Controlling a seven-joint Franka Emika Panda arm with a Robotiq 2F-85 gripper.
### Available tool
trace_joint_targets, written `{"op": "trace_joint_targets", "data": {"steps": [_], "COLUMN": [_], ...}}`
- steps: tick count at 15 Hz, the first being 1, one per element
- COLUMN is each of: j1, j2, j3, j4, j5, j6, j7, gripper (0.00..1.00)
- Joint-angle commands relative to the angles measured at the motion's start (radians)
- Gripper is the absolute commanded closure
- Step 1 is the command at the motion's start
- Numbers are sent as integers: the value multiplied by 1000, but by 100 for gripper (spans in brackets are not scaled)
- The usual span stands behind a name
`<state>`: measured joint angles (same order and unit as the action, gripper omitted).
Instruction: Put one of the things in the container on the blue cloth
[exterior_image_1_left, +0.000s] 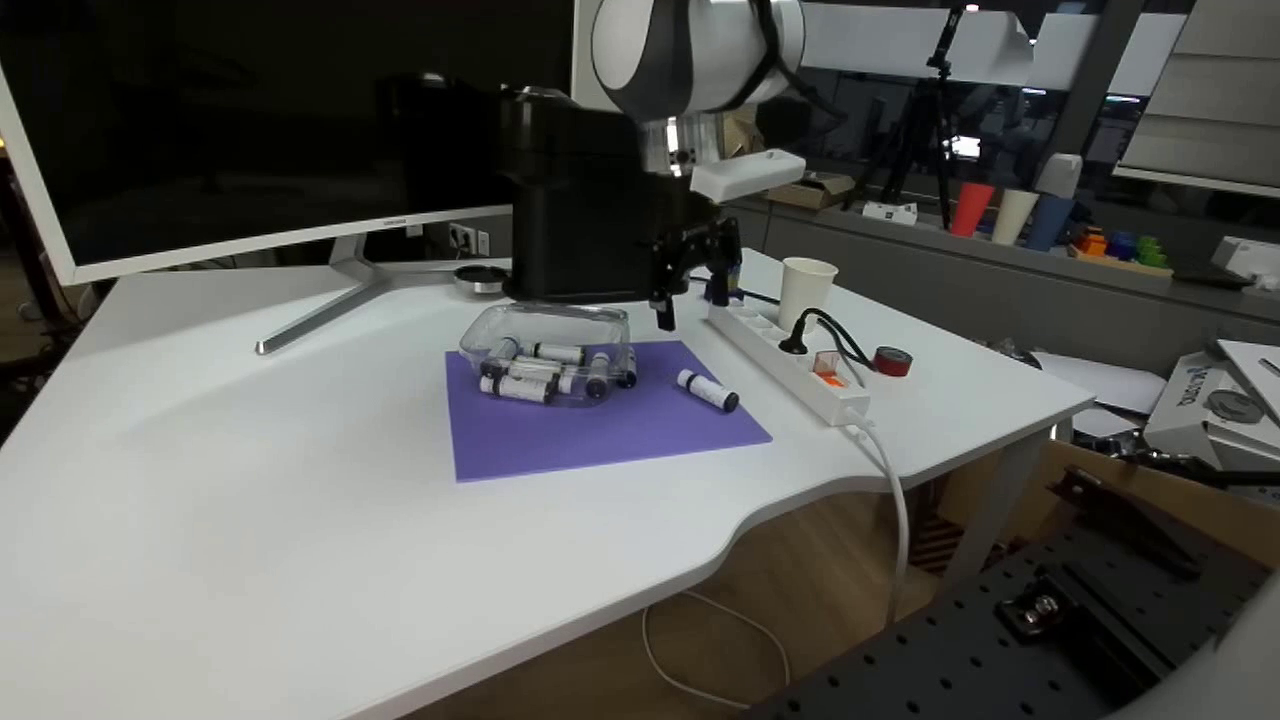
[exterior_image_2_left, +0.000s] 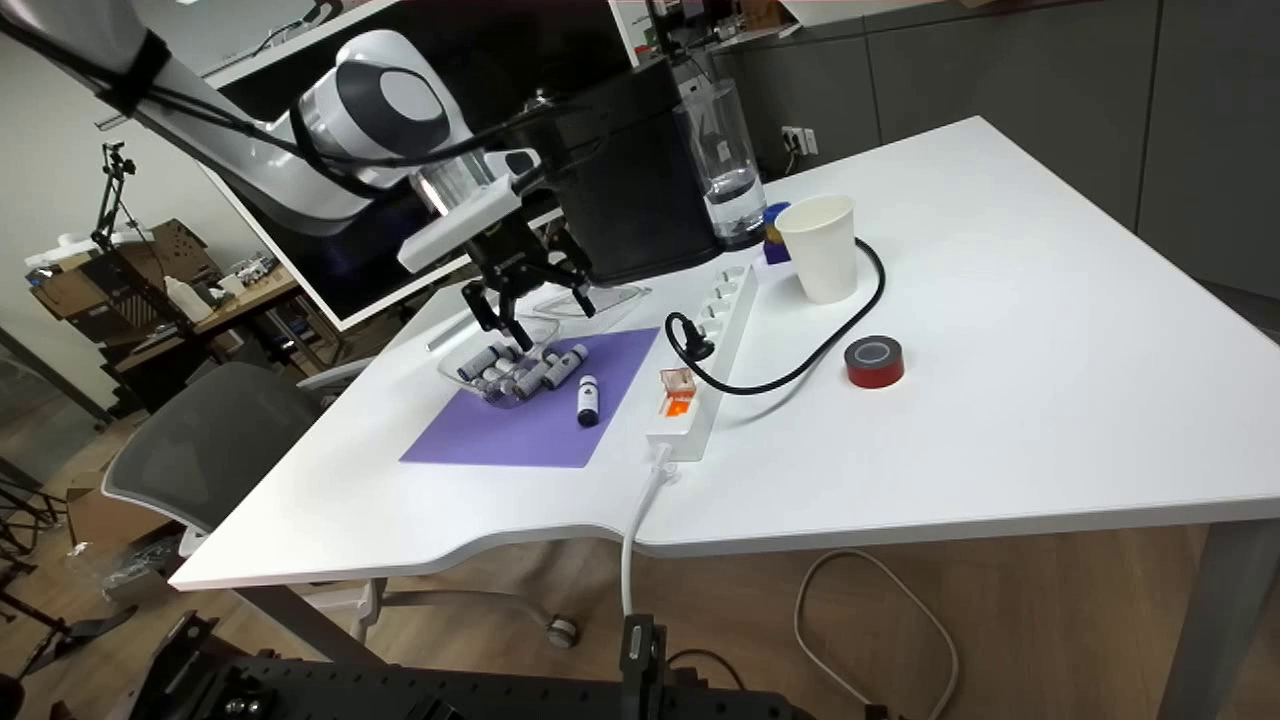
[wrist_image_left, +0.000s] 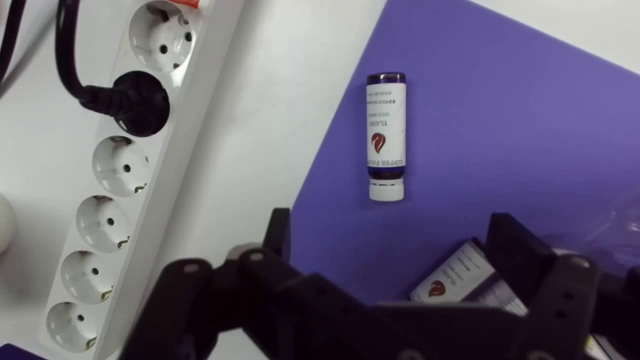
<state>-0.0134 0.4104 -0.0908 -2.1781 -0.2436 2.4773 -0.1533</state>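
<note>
Spread wide apart, the black fingers (wrist_image_left: 278, 232) of the gripper (wrist_image_left: 393, 232) fill the near edge of the wrist view, with purple-blue cloth (wrist_image_left: 500, 125) showing between them. Just ahead, one small bottle (wrist_image_left: 387, 135) lies on its side on the cloth, its white cap (wrist_image_left: 386, 192) pointing toward the gripper; it rests near the edge that faces the power strip (wrist_image_left: 180, 145), apart from the clear tub (exterior_image_1_left: 560, 325). That tub stands on the cloth too and holds more bottles (exterior_image_1_left: 598, 375) of the same kind in a loose heap.

Underneath is a white desk (exterior_image_1_left: 250, 520), one long side curving inward. Behind the cloth rise a tall black machine (exterior_image_2_left: 640, 180) and a wide monitor (exterior_image_1_left: 280, 120); beyond come grey cabinets (exterior_image_2_left: 1000, 70), a wood floor (exterior_image_2_left: 1060, 600), a grey chair (exterior_image_2_left: 225, 440) and a tripod (exterior_image_1_left: 937, 95).

On the loose bottle the white label (wrist_image_left: 392, 110) stands upside down in the wrist view: COFFEE can be read, and a word beginning YLAN, along with a red emblem (wrist_image_left: 378, 142). Another bottle (wrist_image_left: 452, 275), close to one finger, carries the same emblem. Lettering (exterior_image_1_left: 395, 222) on the monitor's lower frame (exterior_image_1_left: 250, 246) is too small to read.

By count: one loose bottle; at least six in the tub, overlapping; five free sockets (wrist_image_left: 87, 277) and one black plug (wrist_image_left: 142, 102) in the wrist view; one paper cup (exterior_image_2_left: 825, 255) and one roll of red-and-black tape (exterior_image_2_left: 873, 365) on the desk; a red cup (exterior_image_1_left: 970, 210), a cream cup (exterior_image_1_left: 1014, 217) and a blue cup (exterior_image_1_left: 1050, 222) on a ledge (exterior_image_1_left: 870, 235).
</note>
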Motion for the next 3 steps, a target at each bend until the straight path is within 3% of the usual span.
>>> {"op": "trace_joint_targets", "data": {"steps": [1, 3], "j1": [11, 10], "j2": [-106, -132], "j3": [18, 34], "j4": [-36, -32], "j5": [2, 20], "j6": [-84, -135], "j7": [32, 22], "gripper": [0, 0]}}
